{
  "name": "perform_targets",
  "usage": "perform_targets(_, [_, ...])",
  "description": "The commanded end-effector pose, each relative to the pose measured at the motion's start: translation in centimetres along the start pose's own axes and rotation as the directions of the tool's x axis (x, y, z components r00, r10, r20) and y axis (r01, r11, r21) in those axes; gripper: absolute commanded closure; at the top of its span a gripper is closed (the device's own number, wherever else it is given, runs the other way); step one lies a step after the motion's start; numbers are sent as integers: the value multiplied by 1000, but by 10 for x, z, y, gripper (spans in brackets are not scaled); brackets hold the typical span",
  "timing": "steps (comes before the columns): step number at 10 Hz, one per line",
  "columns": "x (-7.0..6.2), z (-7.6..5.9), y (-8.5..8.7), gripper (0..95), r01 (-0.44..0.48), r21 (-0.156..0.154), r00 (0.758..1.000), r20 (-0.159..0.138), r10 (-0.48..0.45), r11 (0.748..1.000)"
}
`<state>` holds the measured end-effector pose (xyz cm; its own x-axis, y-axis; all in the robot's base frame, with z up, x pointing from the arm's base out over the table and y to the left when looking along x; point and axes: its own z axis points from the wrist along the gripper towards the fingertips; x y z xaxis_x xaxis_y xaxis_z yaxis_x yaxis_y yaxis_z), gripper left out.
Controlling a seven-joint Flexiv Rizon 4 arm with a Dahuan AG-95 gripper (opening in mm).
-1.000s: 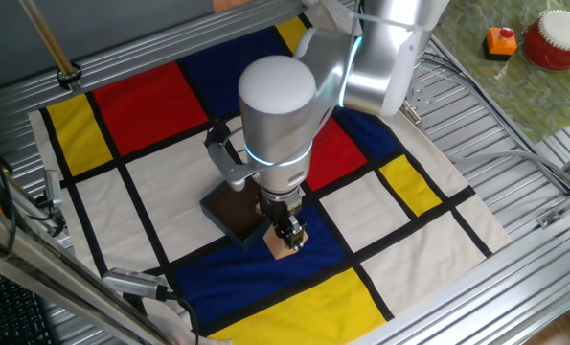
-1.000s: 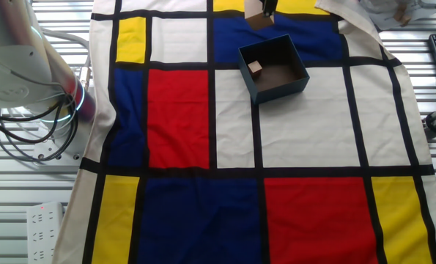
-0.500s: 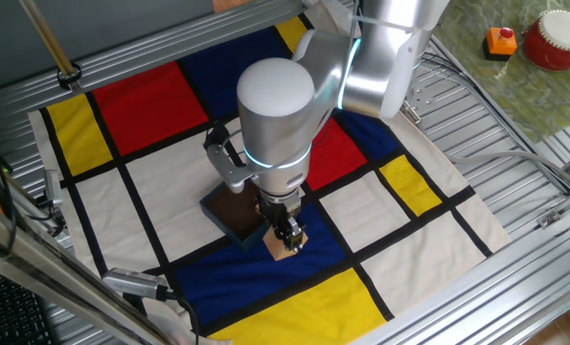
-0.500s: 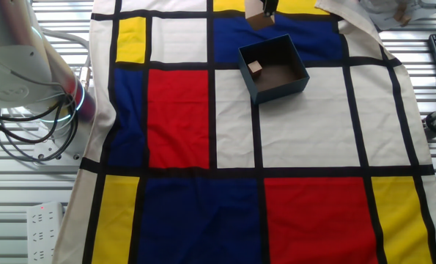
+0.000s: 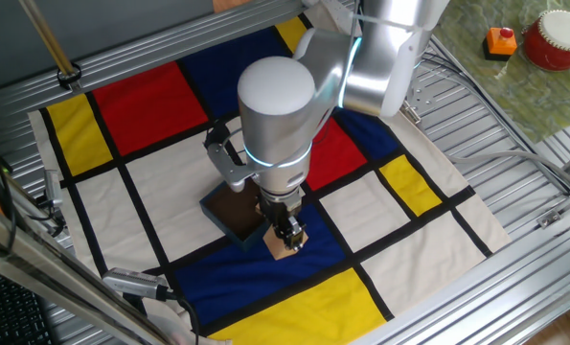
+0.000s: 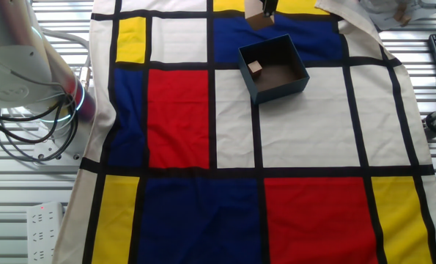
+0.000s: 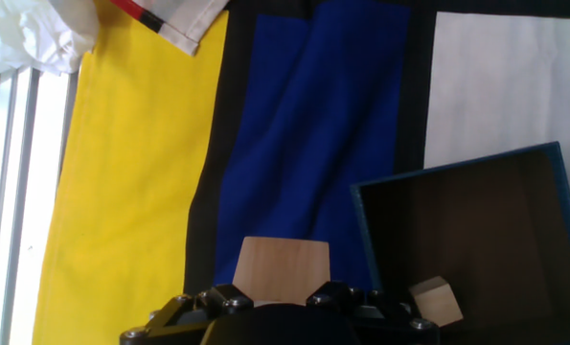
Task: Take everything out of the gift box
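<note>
The gift box (image 6: 282, 89) is dark blue with a brown inside and sits on the checked cloth. It also shows in the one fixed view (image 5: 225, 209) and at the right of the hand view (image 7: 476, 225). One tan wooden block (image 6: 256, 69) lies inside it by a wall, and shows in the hand view too (image 7: 436, 301). My gripper (image 5: 289, 235) is just outside the box, over a blue cloth square. It is shut on the second wooden block (image 7: 283, 270), well above the cloth (image 5: 284, 249). In the other fixed view the gripper (image 6: 266, 9) is cut off at the top edge.
The cloth (image 6: 203, 132) covers a slatted metal table. A power strip (image 6: 45, 220) and cables lie off the cloth. A red pot (image 5: 556, 38) and an orange thing (image 5: 500, 41) stand far off on a side table. White crumpled stuff (image 7: 26, 34) lies past the yellow square.
</note>
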<state>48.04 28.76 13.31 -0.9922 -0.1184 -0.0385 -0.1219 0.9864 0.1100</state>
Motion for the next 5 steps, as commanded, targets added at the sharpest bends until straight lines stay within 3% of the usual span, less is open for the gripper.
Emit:
perform_targets(1, [-6, 7, 6, 0, 27, 128, 998, 51, -34, 991])
perform_targets(3, [-6, 7, 6, 0, 30, 126, 998, 50, -37, 992])
perform_targets(4, [-6, 7, 6, 190, 50, 126, 997, 44, -56, 991])
perform_targets(5, [-7, 9, 2, 190, 61, 124, 997, 44, -67, 990])
